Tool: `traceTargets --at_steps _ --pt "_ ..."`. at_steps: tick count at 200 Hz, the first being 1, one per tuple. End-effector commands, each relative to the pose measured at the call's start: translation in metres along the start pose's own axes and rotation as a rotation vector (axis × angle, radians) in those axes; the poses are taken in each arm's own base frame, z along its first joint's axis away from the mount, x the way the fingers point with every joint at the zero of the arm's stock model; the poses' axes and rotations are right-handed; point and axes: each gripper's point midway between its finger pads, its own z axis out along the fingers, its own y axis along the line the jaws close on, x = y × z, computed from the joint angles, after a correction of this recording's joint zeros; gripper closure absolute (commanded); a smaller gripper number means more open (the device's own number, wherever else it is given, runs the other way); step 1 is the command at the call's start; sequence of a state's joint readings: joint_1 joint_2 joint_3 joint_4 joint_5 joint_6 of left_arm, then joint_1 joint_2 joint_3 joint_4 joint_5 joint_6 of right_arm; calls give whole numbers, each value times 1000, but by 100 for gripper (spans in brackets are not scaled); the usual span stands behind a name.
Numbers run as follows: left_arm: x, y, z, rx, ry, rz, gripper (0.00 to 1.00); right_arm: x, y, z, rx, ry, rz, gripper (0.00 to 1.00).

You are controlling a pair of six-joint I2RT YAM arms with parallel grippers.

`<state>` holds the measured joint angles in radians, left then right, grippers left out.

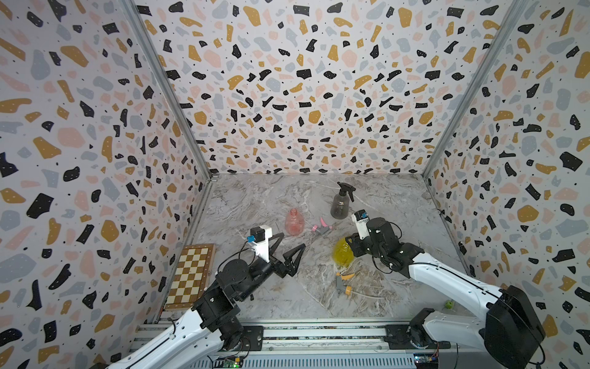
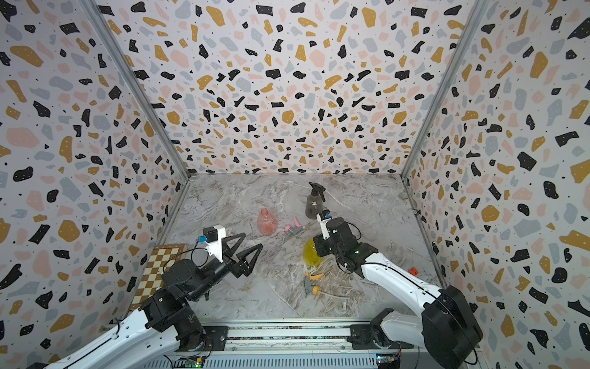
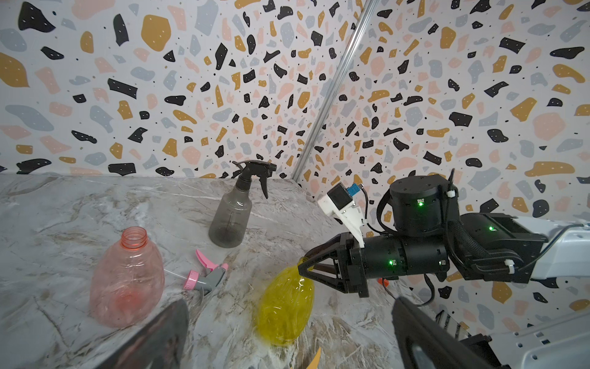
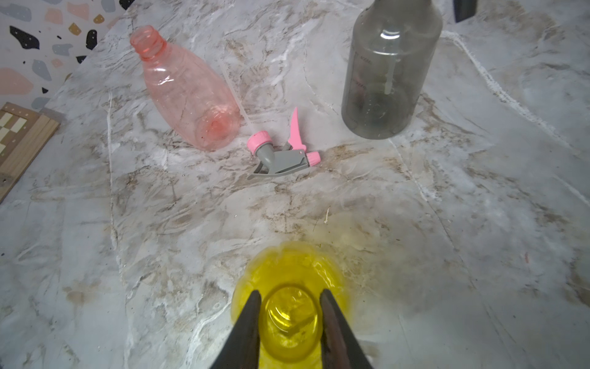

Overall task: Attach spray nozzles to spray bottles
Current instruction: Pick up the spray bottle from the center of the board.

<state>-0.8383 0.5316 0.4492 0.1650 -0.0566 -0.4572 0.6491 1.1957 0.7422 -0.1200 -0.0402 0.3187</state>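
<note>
One of three is done: the grey bottle (image 1: 340,207) wears its black nozzle (image 1: 346,188). The pink bottle (image 1: 294,222) and yellow bottle (image 1: 342,254) stand open-necked, with the pink nozzle (image 1: 321,228) and yellow nozzle (image 1: 342,286) loose on the surface (image 1: 255,198) nearby. The right hand (image 4: 290,292) pinches the yellow bottle's neck; the left hand (image 2: 253,240) gapes, empty.

Yellow bottle (image 3: 284,306) upright, perhaps slightly tilted.

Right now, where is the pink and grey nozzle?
In both top views the pink-and-grey nozzle lies loose on its side, just right of the upright pink bottle, in front of the dark grey bottle.
</note>
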Motion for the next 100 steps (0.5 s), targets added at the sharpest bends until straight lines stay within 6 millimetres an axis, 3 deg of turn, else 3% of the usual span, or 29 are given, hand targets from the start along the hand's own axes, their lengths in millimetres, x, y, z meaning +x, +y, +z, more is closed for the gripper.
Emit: traceTargets --at_steps 1,47,100 --pt "0 -18 3 93 25 27 1 -33 29 -33 -75 -50 -58 84" --pt "22 -58 7 332 152 29 1 -57 73 -89 -246 -78 -148 86" --pt "36 -101 -1 593 279 39 1 -66 117 -143 -493 -112 -232 87"
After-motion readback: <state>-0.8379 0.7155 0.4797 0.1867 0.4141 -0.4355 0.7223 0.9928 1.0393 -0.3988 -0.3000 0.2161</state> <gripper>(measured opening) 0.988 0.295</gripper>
